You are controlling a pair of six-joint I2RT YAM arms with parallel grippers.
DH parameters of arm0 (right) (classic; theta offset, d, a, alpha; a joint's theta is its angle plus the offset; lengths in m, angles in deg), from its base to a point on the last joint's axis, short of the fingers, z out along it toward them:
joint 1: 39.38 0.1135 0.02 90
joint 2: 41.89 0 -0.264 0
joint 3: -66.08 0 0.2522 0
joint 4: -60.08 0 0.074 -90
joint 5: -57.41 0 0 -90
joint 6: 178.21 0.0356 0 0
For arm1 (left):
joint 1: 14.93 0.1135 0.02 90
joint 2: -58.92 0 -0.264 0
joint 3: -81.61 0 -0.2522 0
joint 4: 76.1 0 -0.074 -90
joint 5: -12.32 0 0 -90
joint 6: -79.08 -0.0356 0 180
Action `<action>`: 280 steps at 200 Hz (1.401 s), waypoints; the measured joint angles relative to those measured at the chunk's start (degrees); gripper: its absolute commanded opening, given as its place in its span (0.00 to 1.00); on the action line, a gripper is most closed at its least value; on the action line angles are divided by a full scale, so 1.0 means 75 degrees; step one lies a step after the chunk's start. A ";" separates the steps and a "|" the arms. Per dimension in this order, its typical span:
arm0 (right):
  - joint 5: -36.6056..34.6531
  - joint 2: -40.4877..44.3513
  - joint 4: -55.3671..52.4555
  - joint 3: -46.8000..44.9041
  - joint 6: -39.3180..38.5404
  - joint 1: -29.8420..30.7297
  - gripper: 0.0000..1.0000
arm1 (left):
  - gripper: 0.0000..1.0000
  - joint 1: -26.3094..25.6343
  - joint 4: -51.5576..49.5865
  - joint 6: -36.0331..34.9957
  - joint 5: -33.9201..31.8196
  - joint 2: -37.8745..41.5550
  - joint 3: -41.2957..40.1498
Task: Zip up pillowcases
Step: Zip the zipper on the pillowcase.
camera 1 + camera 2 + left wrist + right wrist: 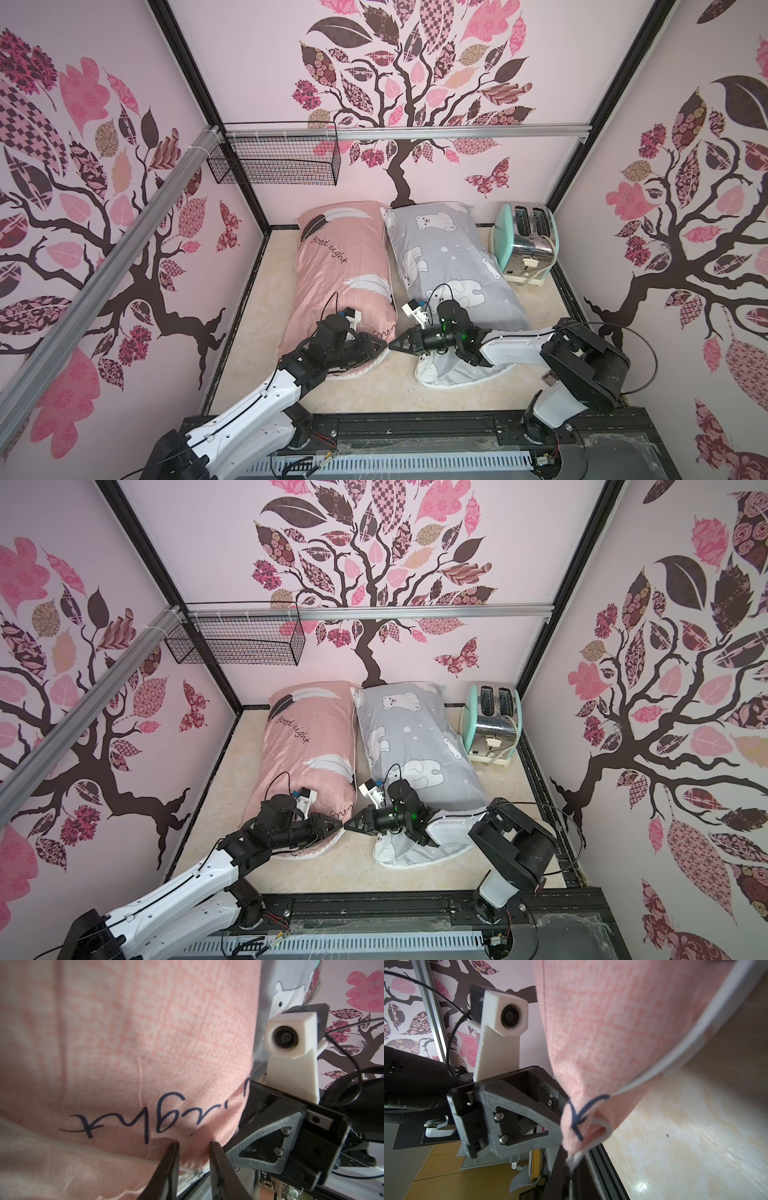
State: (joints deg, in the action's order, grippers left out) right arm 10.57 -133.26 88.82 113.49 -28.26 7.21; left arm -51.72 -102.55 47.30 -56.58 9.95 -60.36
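2 pillowcases lie side by side on the beige marbled tabletop [257,340]. the pink feather-print fabric pillowcase [332,266] is on the left and the grey polar-bear fabric pillowcase [457,257] on the right, their far ends touching at the back wall. both arms meet tip to tip at the pink one's near right corner. the right gripper [569,1167] is clamped on that corner, with the white piping [699,1024] bunched into its tips. the left gripper [194,1144] stands narrow, a small gap between its jaws and pink cloth at their tips. whether it pinches the cloth i cannot tell. the right arm lies across the grey pillowcase's near end. a mint-and-chrome toaster [525,245] stands just beside the grey one's far end.
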 measured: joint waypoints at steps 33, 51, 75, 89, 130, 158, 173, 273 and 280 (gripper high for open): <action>-0.0006 -0.0050 0.0242 -0.0044 0.0178 0.0000 0.00 | 0.35 0.0000 0.0152 0.0064 0.0052 0.0134 -0.0154; -0.0012 -0.0152 0.0484 -0.0134 0.0306 0.0000 0.00 | 0.36 0.0000 0.0213 0.0122 0.0105 0.0224 -0.0268; -0.0023 -0.0382 0.0836 -0.0245 0.0539 0.0000 0.00 | 0.36 -0.0003 0.0373 0.0254 0.0227 0.0300 -0.0443; -0.0050 -0.0469 0.1003 -0.0312 0.0650 0.0000 0.00 | 0.38 0.0000 0.0408 0.0294 0.0289 0.0332 -0.0484; -0.0082 -0.0629 0.1647 -0.0458 0.1023 0.0000 0.00 | 0.41 0.0000 0.0475 0.0411 0.0437 0.0379 -0.0516; -0.0105 -0.0769 0.1970 -0.0510 0.1218 0.0000 0.00 | 0.40 0.0000 0.0478 0.0420 0.0487 0.0411 -0.0586; -0.0125 -0.0831 0.2081 -0.0522 0.1271 0.0000 0.00 | 0.36 0.0000 0.0478 0.0437 0.0490 0.0411 -0.0595; -0.0131 -0.0903 0.2250 -0.0533 0.1355 0.0000 0.00 | 0.21 -0.0003 0.0472 0.0466 0.0446 0.0431 -0.0597; -0.0131 -0.0903 0.2250 -0.0533 0.1355 0.0000 0.00 | 0.20 -0.0003 0.0455 0.0466 0.0431 0.0452 -0.0597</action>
State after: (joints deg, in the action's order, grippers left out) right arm 9.58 -140.03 105.70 109.49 -18.10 7.21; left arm -51.75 -99.14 50.79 -53.34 13.33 -64.84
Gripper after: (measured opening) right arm 0.061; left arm 0.211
